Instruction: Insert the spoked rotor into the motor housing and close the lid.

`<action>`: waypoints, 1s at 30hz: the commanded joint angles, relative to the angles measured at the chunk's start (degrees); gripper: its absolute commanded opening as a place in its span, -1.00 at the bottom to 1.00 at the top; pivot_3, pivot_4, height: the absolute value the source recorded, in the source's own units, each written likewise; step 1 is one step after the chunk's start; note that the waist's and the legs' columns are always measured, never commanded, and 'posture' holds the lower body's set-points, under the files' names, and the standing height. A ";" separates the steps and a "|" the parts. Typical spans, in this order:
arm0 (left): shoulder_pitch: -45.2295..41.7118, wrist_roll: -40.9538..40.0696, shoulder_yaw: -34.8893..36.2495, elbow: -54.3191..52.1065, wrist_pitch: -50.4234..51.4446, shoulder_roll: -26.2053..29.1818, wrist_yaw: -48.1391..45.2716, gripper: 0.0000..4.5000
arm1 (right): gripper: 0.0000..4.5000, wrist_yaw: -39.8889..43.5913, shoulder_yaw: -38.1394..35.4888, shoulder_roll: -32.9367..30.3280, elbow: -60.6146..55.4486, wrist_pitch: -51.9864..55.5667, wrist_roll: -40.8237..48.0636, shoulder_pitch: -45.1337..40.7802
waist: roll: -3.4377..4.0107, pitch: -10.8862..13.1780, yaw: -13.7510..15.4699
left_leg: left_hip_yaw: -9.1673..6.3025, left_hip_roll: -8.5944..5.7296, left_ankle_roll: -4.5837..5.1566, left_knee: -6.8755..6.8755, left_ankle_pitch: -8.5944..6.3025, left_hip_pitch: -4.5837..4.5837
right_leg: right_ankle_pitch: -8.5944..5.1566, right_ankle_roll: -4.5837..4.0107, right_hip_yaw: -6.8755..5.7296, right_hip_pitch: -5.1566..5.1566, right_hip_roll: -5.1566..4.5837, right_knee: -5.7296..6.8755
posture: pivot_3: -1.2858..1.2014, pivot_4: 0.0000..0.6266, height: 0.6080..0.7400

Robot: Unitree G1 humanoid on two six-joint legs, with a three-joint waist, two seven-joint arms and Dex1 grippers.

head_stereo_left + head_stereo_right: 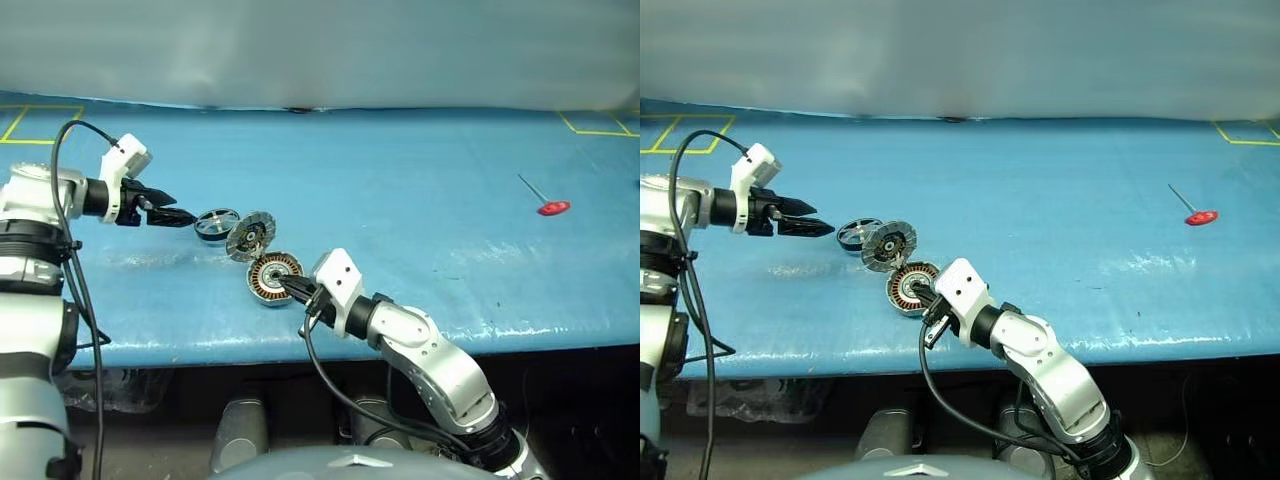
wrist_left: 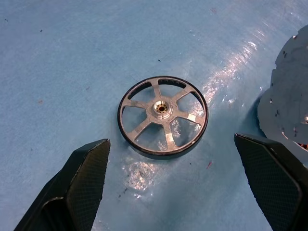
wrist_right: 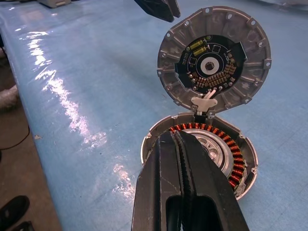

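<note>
Left of centre on the surface (image 1: 420, 180), our wide-jawed left gripper (image 1: 178, 216) lines up on the spoked rotor (image 1: 216, 224); our right gripper (image 3: 180, 159), jaws shut, steadies the motor housing (image 1: 273, 277), its lid (image 1: 250, 236) standing open.

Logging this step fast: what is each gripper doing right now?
Left gripper: jaws open, empty, just short of the spoked rotor on the table.
Right gripper: jaws shut, holding nothing, tips at the open motor housing.

No text, label, brand or number can be read on any thing here, also not on the lid's (image 3: 212, 57) circuit board.
</note>
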 commanded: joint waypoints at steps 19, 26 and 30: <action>-8.87 9.51 -1.02 12.48 -4.35 -9.45 1.21 0.83 | -1.00 -4.41 -0.01 1.96 -3.44 -2.14 -0.38 2.72 | -0.02 -0.01 0.06 | -0.09 0.00 0.02 0.55 0.01 -0.19 | 0.13 0.21 0.02 0.03 0.02 0.16 | 0.03 -0.52 1.00; -11.33 10.39 0.22 14.46 -5.67 -9.16 3.64 0.45 | -1.00 -4.96 -0.33 2.04 -3.14 -2.07 -0.26 2.70 | -0.03 0.00 0.06 | -0.11 0.00 0.02 0.58 0.01 -0.19 | 0.14 0.23 0.02 0.02 0.02 0.21 | 0.03 -0.52 1.00; -11.38 10.79 0.33 14.76 -5.73 -9.36 3.56 0.45 | -1.00 -4.73 -0.29 2.22 -2.31 -2.51 -0.28 1.92 | -0.03 0.00 0.05 | -0.12 -0.01 0.02 0.60 0.01 -0.19 | 0.15 0.23 0.02 0.03 0.02 0.23 | 0.03 -0.52 1.00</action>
